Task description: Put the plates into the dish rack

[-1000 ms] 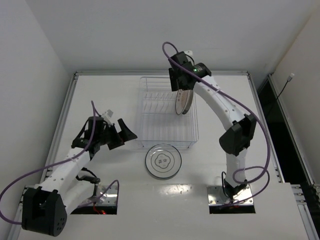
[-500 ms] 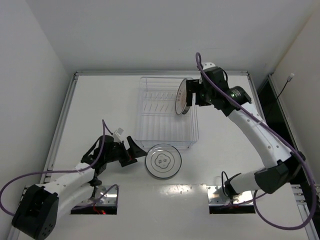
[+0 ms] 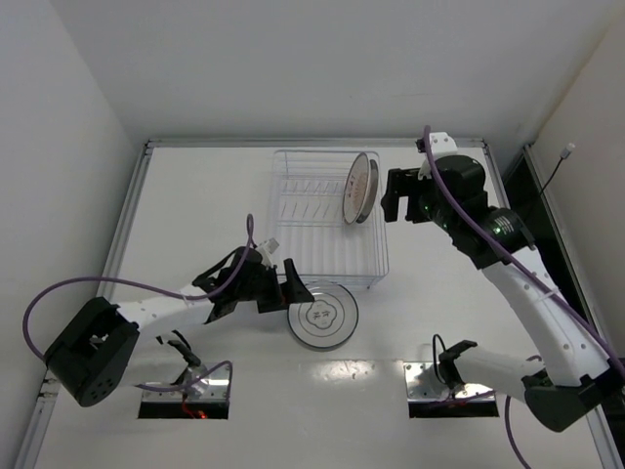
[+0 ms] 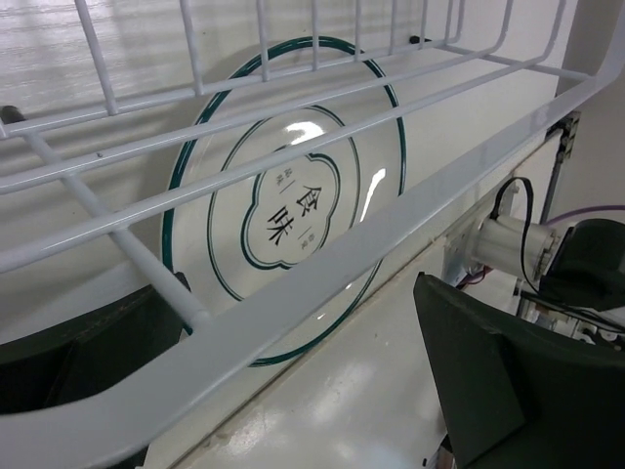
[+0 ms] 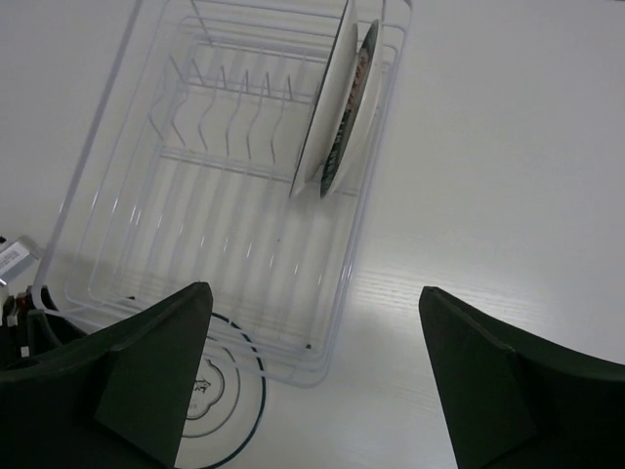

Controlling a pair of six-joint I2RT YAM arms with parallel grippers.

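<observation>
My right gripper has let go and backed off, jaws apart and empty; two plates stand upright in the dish rack ahead of it. My left gripper, jaws apart, has reached the last plate, flat just ahead, so one remains

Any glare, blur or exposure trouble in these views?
Left wrist: glare spots on the flat plate; the near dish rack rim and left fingers look soft. Right wrist: right fingers are dark and soft, the standing plates sharp. Top external: even light, faint shadows, no blur.
</observation>
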